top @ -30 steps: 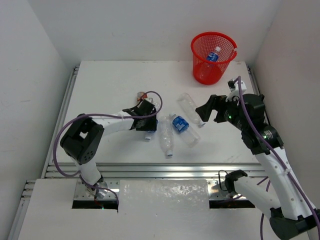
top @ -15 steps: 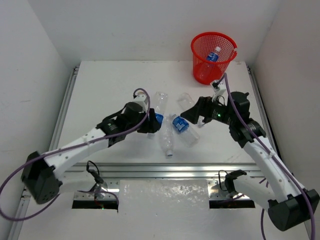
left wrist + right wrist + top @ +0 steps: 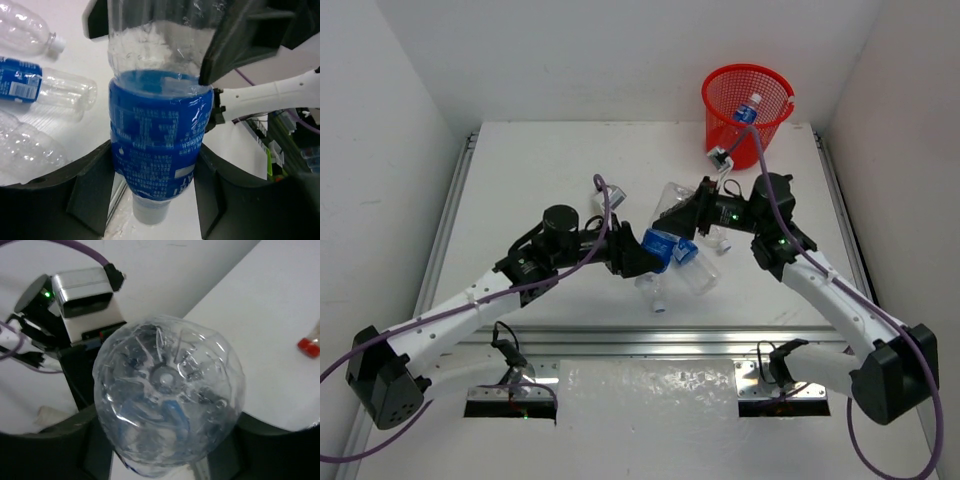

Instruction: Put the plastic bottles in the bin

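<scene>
A clear plastic bottle with a blue label (image 3: 660, 240) hangs above the table's middle, held at both ends. My left gripper (image 3: 642, 253) is shut on its labelled neck end (image 3: 155, 150). My right gripper (image 3: 688, 208) is shut on its clear base (image 3: 167, 400). In the left wrist view, the right gripper's fingers (image 3: 240, 40) sit around the bottle's upper part. The red mesh bin (image 3: 720, 140) stands at the far right with one blue-labelled bottle (image 3: 748, 108) inside. On the table lie another blue-labelled bottle (image 3: 688, 256) and a plain one (image 3: 655, 290).
A further clear bottle (image 3: 716, 238) lies under the right arm. A red cap (image 3: 308, 346) shows on the table in the right wrist view. Purple cables loop over both arms. White walls close in the table at left, right and back.
My left arm lifted the blue-labelled bottle off the table and carried it right. My right gripper came left and shut on the bottle's base.
</scene>
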`<state>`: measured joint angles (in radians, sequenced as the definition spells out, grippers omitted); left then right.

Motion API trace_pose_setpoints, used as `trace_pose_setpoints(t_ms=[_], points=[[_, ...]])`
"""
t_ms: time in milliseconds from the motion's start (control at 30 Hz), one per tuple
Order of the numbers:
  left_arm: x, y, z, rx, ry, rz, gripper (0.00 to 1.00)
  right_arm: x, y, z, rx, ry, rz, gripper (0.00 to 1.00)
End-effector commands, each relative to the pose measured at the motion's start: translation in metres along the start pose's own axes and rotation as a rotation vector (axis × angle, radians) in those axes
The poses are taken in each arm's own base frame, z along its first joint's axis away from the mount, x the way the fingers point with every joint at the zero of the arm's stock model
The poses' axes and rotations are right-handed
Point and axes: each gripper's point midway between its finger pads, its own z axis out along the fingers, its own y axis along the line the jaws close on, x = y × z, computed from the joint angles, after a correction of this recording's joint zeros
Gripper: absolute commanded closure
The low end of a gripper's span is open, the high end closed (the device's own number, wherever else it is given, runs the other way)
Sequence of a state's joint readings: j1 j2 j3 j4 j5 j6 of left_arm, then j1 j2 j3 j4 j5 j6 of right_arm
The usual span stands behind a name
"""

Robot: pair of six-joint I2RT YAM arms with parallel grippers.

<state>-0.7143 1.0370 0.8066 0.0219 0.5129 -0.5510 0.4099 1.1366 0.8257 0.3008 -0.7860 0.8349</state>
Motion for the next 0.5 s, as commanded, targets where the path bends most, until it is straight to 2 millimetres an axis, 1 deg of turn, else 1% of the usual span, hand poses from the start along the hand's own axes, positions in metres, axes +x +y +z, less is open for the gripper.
trace_pose_setpoints(t_ms=[0, 33, 67, 100, 133, 167, 200, 233, 267, 300, 333, 367, 400, 433, 467], points=[[-0.015, -0.028, -0.001, 0.117, -0.029, 0.059, 0.65, -0.016, 0.021, 0.011, -0.088, -0.009, -0.081, 0.49], [-0.016, -0.023, -0.001, 0.081, -0.033, 0.063, 0.45, -0.015, 0.015, 0.012, -0.052, -0.006, -0.059, 0.89], [-0.015, 0.004, -0.002, -0.068, -0.037, 0.025, 0.16, -0.016, 0.007, 0.012, -0.01, -0.013, -0.079, 1.0], [-0.024, 0.015, -0.006, -0.164, -0.068, 0.02, 0.01, -0.026, 0.005, 0.011, 0.034, -0.034, -0.103, 1.0], [-0.026, 0.032, -0.013, -0.271, -0.082, 0.011, 0.0, -0.029, -0.018, 0.009, 0.166, -0.05, -0.079, 1.0], [-0.03, 0.066, -0.032, -0.5, -0.11, -0.009, 0.0, -0.048, -0.022, 0.005, 0.227, -0.084, -0.137, 1.0], [-0.031, 0.082, -0.045, -0.615, -0.126, -0.015, 0.0, -0.055, -0.036, 0.002, 0.306, -0.098, -0.139, 1.0], [-0.03, 0.093, -0.059, -0.711, -0.138, -0.032, 0.0, -0.067, -0.063, -0.012, 0.454, -0.128, -0.118, 1.0], [-0.028, 0.109, -0.084, -0.855, -0.156, -0.035, 0.0, -0.09, -0.073, -0.017, 0.519, -0.168, -0.125, 1.0], [-0.027, 0.112, -0.095, -0.898, -0.163, -0.031, 0.0, -0.102, -0.086, -0.026, 0.582, -0.198, -0.103, 1.0], [-0.025, 0.113, -0.102, -0.922, -0.16, -0.025, 0.0, -0.121, -0.109, -0.046, 0.668, -0.249, -0.072, 1.0], [-0.02, 0.117, -0.109, -0.946, -0.151, -0.017, 0.0, -0.151, -0.112, -0.057, 0.709, -0.324, -0.071, 1.0], [-0.02, 0.113, -0.114, -0.935, -0.153, 0.006, 0.0, -0.163, -0.142, -0.069, 0.794, -0.349, -0.044, 1.0], [-0.02, 0.113, -0.116, -0.933, -0.156, 0.017, 0.0, -0.177, -0.153, -0.076, 0.837, -0.376, -0.041, 1.0], [-0.015, 0.117, -0.117, -0.943, -0.145, 0.024, 0.0, -0.208, -0.152, -0.084, 0.874, -0.44, -0.088, 1.0]])
